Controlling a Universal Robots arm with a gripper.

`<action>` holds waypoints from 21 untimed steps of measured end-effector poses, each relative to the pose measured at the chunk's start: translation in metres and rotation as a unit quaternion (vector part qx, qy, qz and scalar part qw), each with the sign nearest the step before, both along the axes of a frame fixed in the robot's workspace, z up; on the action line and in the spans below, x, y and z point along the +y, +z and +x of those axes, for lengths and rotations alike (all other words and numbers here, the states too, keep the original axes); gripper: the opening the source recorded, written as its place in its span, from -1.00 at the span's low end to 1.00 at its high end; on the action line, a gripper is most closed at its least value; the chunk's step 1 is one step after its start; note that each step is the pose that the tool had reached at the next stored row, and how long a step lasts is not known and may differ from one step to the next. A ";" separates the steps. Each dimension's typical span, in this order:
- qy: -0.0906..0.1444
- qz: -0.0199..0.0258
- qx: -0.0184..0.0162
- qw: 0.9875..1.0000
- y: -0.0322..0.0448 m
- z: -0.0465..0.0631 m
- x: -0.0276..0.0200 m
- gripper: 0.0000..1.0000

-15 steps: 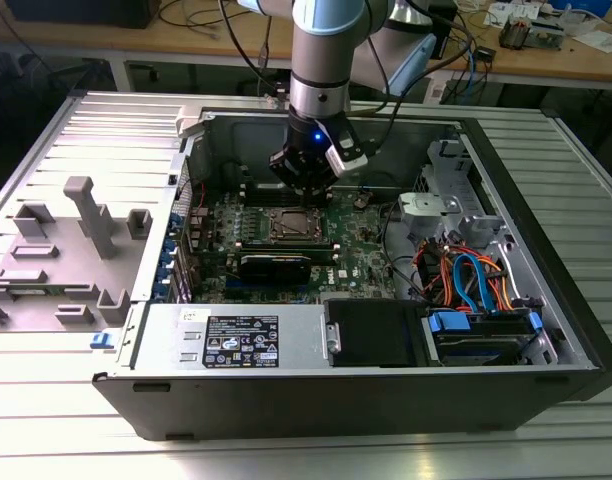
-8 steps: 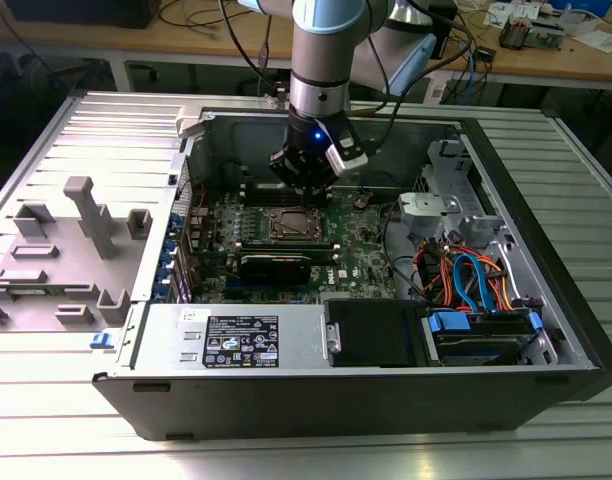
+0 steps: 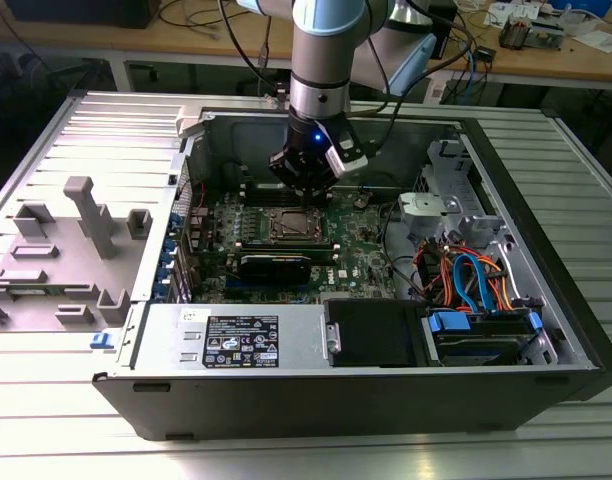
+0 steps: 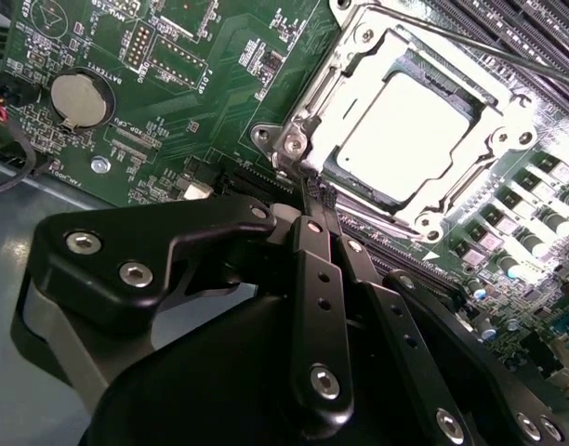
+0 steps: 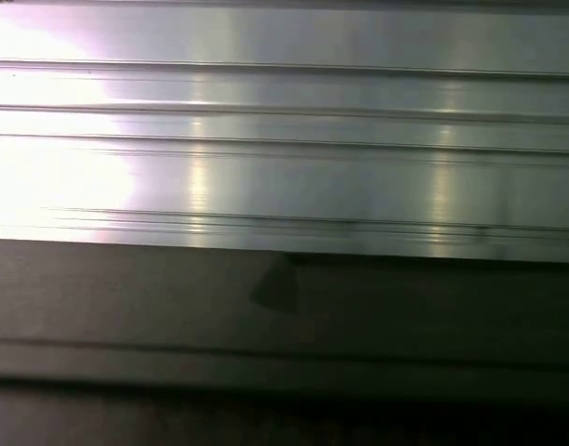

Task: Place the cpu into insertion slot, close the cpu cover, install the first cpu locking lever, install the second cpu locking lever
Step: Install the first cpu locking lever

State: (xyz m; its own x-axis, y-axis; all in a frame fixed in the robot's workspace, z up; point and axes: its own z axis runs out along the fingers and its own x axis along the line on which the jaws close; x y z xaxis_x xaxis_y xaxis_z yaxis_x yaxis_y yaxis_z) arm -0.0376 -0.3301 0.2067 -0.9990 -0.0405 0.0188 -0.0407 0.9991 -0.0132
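You are looking at a gripper (image 4: 312, 190) whose two black fingers (image 4: 319, 307) are pressed together with no gap between them and nothing pinched; their tips are sitting at the silver rim of the insertion slot (image 4: 298, 139), at the corner by a screw, though you cannot tell whether they are actually touching it. In the exterior view the gripper (image 3: 304, 196) is hanging straight down from the arm (image 3: 321, 60) just above the slot (image 3: 291, 226), inside the open computer case (image 3: 546, 250). One cpu (image 4: 405, 135) is lying in the slot, its pale top glaring under the light, and one cpu cover (image 4: 494, 121) is lying down around it as a silver frame, the chip showing through its window. One round coin battery (image 4: 80, 98) is sitting on the green circuit board (image 4: 219, 56), well apart from the slot. A thin metal rod (image 4: 508, 46) is running along the far edge of the frame. The case is lying on its side on a ribbed metal table (image 3: 576, 150), with a grey parts holder (image 3: 76, 230) beside it at the exterior view's left. A wooden workbench (image 3: 186, 40) strewn with cables is standing behind.
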 end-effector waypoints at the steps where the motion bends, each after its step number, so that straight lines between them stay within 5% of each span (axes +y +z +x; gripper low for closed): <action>1: 0.000 0.000 0.000 1.000 -0.0001 0.000 -0.0001 -0.79; 21: -0.007 0.000 0.000 1.000 -0.0040 0.001 -0.0001 -0.79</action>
State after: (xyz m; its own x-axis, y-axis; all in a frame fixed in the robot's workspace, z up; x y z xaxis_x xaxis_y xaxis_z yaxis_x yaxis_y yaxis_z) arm -0.0363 -0.3302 0.2028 -0.9995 -0.0268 0.0185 -0.0270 0.9995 -0.0142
